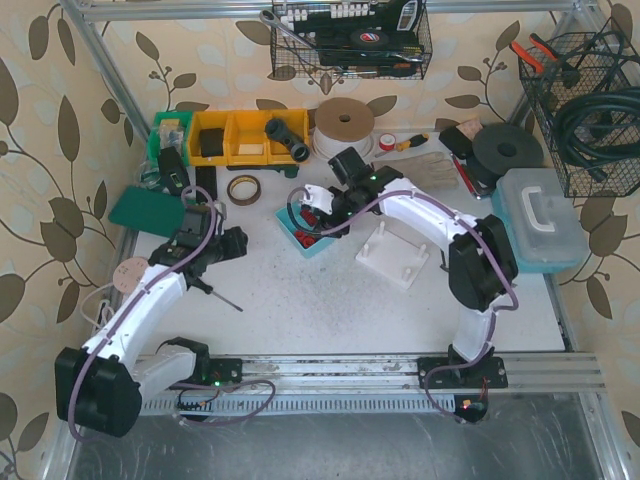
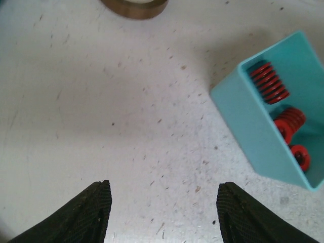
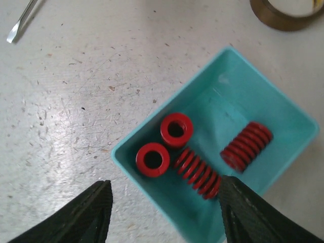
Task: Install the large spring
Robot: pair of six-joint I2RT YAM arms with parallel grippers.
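Observation:
A teal bin [image 3: 283, 106] holds several red springs: two stand on end [image 3: 153, 159] and two lie on their sides, one of them a long spring [image 3: 198, 173] and the other a spring [image 3: 246, 146] further right. The bin also shows in the top view [image 1: 312, 232] and in the left wrist view [image 2: 243, 121]. My right gripper [image 3: 164, 215] is open and empty, above the bin's near corner. My left gripper [image 2: 164, 215] is open and empty over bare table, left of the bin. A white fixture with pegs [image 1: 393, 252] sits right of the bin.
A tape roll [image 1: 243, 188] lies behind the left gripper. A thin metal tool [image 1: 222, 295] lies on the table near the left arm. Yellow bins [image 1: 235, 135], a large tape roll [image 1: 344, 122] and a grey case [image 1: 540, 215] stand behind and to the right.

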